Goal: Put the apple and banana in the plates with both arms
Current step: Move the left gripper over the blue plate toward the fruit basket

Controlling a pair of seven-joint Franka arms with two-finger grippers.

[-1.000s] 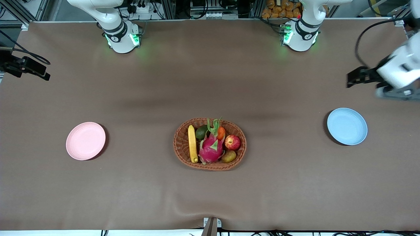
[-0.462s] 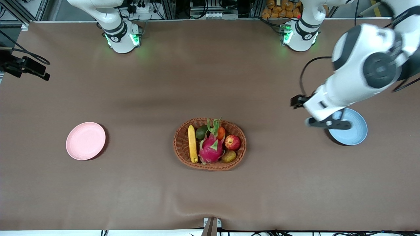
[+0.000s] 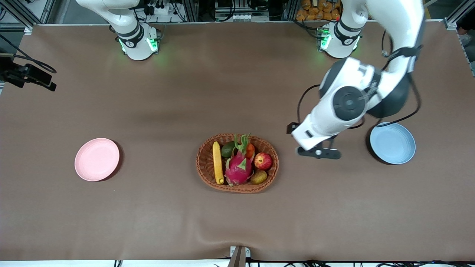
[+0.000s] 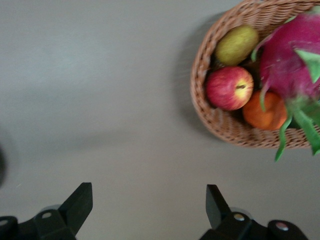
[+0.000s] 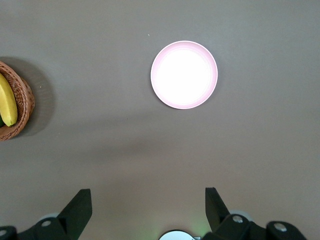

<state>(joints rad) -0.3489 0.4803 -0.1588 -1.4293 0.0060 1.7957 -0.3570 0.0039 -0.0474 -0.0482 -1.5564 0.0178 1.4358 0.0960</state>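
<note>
Brown cloth-covered desk. Oval woven wicker basket at centre of the front view, a little below the middle. In it: long slim yellow banana with dark tip along the edge toward the right arm's end; small round red apple with yellowish patches at the edge toward the left arm's end. Also in the basket: magenta dragon fruit with green scales in the middle, dark green avocado, small orange-red fruit, brownish-green oval fruit.

Round shallow pale pink plate at centre-left of the front view, bare. Round shallow light blue plate at centre-right, bare, partly under the left arm's elbow.

Left gripper hangs over bare desk between basket and blue plate, just beside the basket's rim; fingers spread wide, nothing between them. Left wrist view shows apple and basket edge in the upper right of frame.

Right gripper is at the left edge of the front view, high up; right wrist view looks down on the pink plate at upper centre, basket edge and banana at left edge. Fingers apart, empty.
</note>
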